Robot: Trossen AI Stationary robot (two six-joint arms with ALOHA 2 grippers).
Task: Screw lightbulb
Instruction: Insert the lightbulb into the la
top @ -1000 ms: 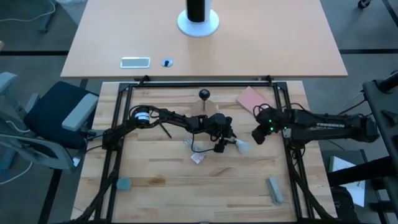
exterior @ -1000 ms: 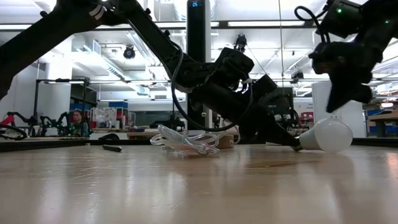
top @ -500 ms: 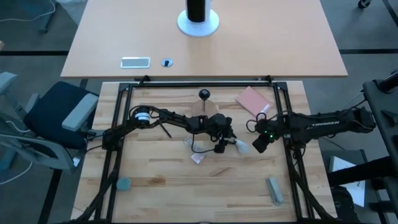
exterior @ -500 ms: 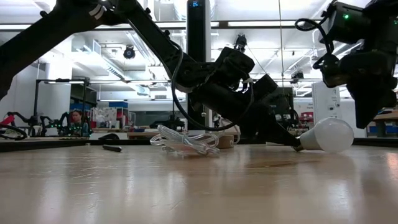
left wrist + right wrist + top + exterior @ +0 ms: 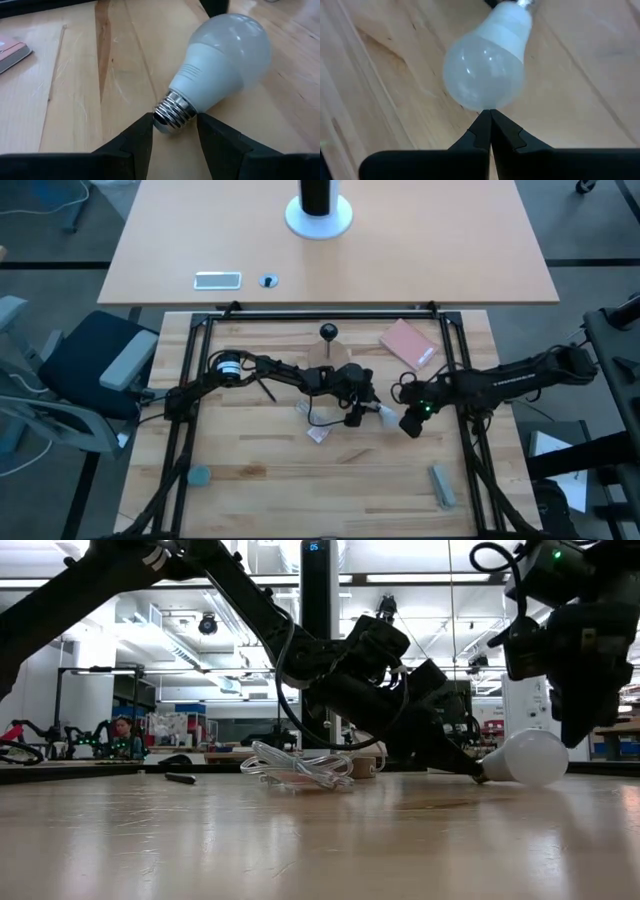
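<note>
Lightbulb (image 5: pixel 220 65), unscrewed, lying on table (image 5: pixel 260 470) mid-right; left gripper (image 5: pixel 174 131) spread astride its screw base, right gripper (image 5: pixel 490 125) pressed together at its globe; socket (image 5: pixel 328 333) far, unreached.

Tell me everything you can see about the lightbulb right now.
The lightbulb is white and frosted, with a matte white neck and a silvery threaded screw base. It lies on its side on the wooden table, near the middle. The left gripper is open, its fingers either side of the screw base. The right gripper is shut, its tips at the globe's rounded end. It looks intact and unlit.
</note>
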